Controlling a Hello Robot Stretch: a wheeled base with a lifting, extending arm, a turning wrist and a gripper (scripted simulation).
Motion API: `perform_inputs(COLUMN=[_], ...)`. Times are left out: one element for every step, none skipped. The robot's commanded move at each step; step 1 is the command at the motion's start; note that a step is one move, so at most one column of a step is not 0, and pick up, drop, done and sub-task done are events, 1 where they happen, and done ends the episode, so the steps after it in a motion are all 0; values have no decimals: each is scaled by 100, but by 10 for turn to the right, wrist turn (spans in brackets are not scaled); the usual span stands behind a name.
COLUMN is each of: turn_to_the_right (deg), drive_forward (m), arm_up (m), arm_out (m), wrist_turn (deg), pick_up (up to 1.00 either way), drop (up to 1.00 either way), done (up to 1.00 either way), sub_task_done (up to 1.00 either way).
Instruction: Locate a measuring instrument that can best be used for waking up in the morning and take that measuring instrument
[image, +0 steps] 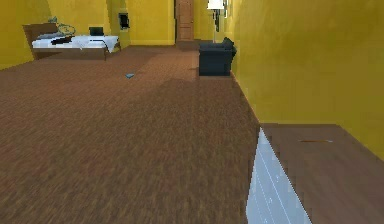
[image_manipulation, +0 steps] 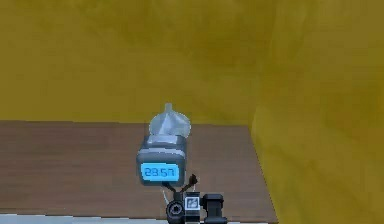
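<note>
Soft, even light is filling the room. Shadow is lying on the floor (image: 185, 95) beside the wall (image: 310, 60). The screen of the clock (image_manipulation: 163, 158) is glowing blue.

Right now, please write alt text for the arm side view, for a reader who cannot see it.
A grey clock with a blue display shows against a brown table and yellow wall, a clear glass thing behind it. The gripper is just below the clock; whether it holds anything cannot be told.

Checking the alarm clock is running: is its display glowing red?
No, the grey clock on the wooden table shows a light blue display.
</note>
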Motion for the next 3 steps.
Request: perform_inputs(turn_to_the_right=[0, 0, 0], drive_forward=[0, 0, 0], arm_up=[0, 10, 0], arm_out=[0, 0, 0], wrist_turn=[0, 0, 0], pick_up=[100, 0, 0], drop=[0, 0, 0], done=[0, 0, 100], sub_task_done=[0, 0, 0])
